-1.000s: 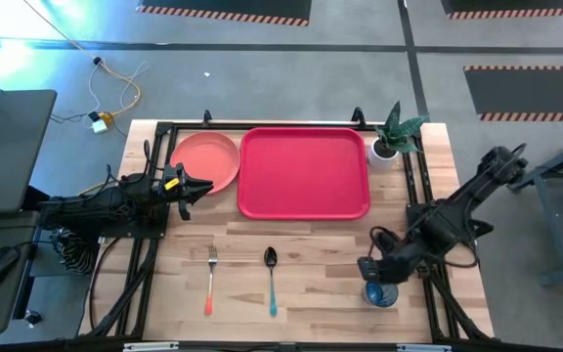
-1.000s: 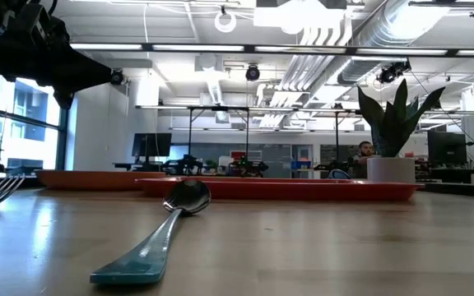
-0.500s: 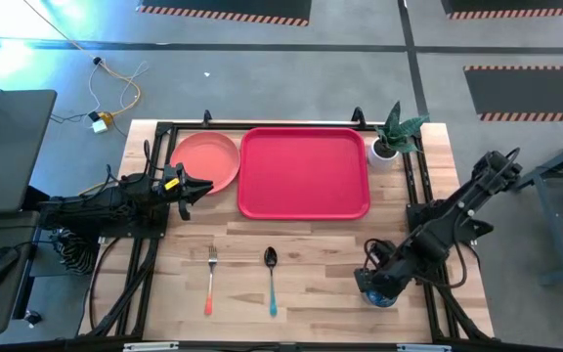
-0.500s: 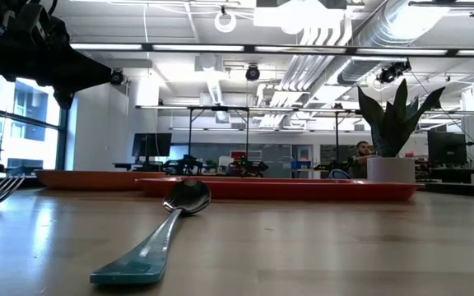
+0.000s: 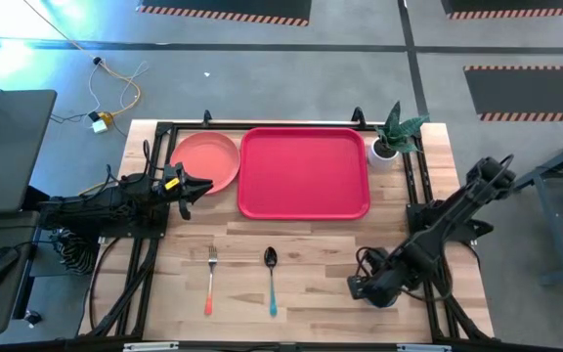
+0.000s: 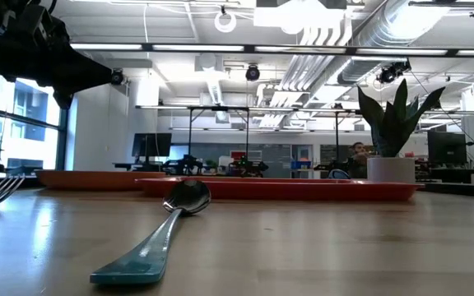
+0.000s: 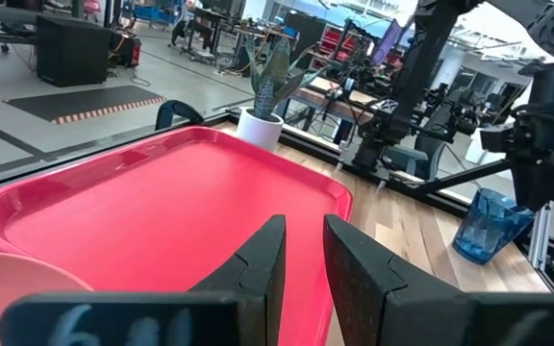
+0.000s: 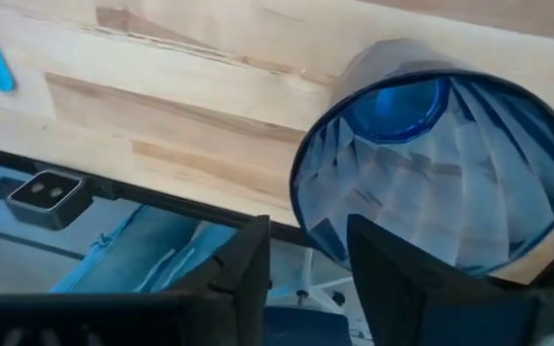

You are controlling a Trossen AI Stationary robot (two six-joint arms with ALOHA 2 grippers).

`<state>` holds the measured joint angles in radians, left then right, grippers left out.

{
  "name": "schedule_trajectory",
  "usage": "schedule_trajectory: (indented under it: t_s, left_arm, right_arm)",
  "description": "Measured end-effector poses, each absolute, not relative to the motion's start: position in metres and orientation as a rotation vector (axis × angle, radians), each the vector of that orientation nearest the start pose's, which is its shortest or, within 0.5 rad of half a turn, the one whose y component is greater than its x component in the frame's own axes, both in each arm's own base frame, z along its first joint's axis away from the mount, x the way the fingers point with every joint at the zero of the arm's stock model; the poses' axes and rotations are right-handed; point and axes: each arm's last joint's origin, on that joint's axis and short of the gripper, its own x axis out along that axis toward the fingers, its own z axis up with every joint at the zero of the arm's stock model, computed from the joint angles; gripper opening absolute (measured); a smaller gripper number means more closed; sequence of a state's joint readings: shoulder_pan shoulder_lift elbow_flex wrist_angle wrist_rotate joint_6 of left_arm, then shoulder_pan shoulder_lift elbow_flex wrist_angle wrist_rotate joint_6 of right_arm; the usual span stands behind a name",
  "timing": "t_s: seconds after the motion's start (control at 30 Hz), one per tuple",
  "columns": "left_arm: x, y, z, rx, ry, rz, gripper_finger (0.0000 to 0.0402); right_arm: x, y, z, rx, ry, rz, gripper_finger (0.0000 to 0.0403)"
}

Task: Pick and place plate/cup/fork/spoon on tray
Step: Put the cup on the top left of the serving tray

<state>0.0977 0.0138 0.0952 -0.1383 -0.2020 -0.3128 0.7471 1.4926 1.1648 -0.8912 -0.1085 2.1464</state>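
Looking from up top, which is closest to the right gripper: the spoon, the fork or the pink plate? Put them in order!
From the right gripper:
1. The spoon, front middle of the table.
2. The fork, just beyond the spoon.
3. The plate, back left corner.

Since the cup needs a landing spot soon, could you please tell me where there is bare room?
The large red plastic tray is entirely bare. Bare wood lies between the blue-handled spoon and right gripper. It is crowded around that gripper and the blue cup.

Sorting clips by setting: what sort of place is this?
Probably a robotics lab or workshop: exposed ceiling ducts, hazard-striped floor mats, and more equipment rigs beyond the table.
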Motion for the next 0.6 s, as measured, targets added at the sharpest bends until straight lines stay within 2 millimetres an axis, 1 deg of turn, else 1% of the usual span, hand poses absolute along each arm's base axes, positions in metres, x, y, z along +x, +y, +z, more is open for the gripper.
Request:
schedule_trajectory:
  t_s: [0.1,0.6]
  left_arm:
    - [0.090,0.015,0.181,-0.307,0.010,0.306,0.0062]
    - [0.090,0.015,0.181,-0.307,0.010,0.310,0.0062]
  right_arm:
    - [0.208,0.197,0.249,1.355,1.346,-0.778,0.0142]
    - [0.217,0.204,0.227,1.302,1.359,-0.855,0.0142]
